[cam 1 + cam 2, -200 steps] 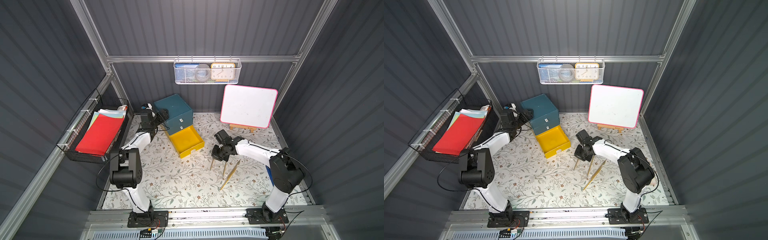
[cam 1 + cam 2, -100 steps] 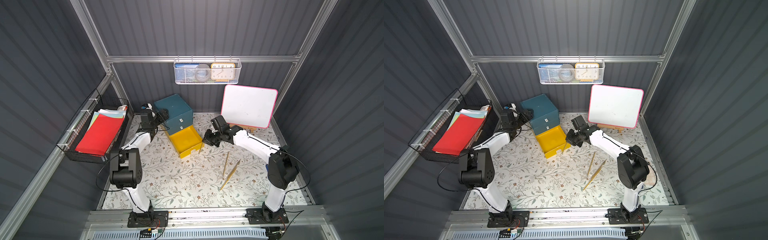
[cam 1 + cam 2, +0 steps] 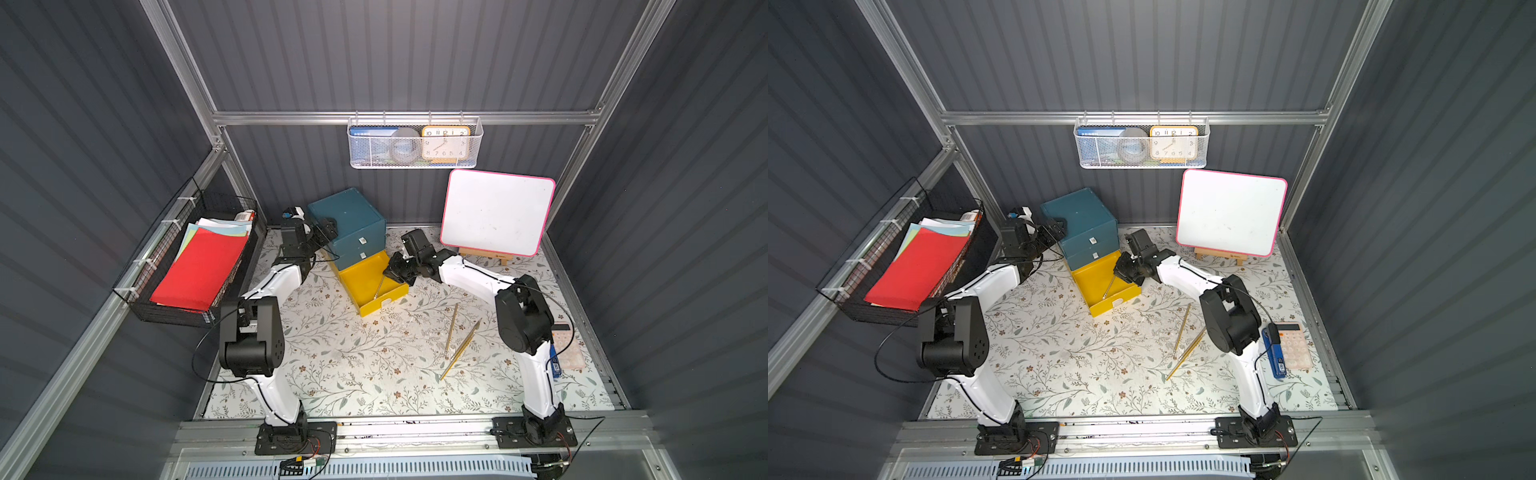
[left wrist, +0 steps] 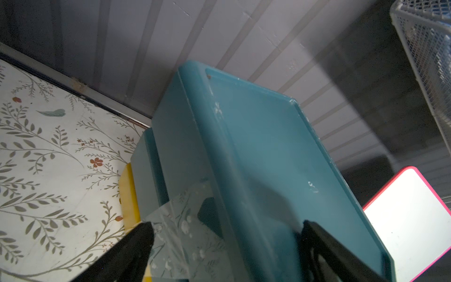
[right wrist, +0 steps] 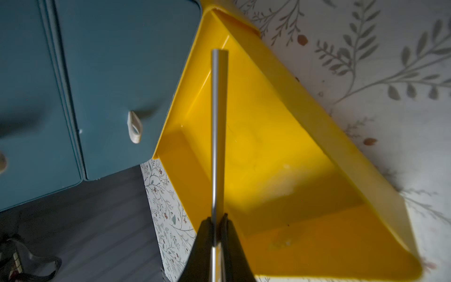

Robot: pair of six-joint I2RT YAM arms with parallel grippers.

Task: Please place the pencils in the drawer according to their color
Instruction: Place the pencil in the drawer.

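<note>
Over the floral tabletop (image 3: pixel 353 365), my right gripper (image 3: pixel 392 272) is clamped tight on a pencil (image 3: pixel 379 286) above the open yellow drawer (image 3: pixel 361 282). The pencil's long axis slants down from my grip toward seven o'clock.

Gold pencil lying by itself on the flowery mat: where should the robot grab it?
Grip the gold pencil around its middle, from straight above, pinching across the shaft. It lies flat on the mat, and the pencil pair beside it crowds only its near end.
</note>
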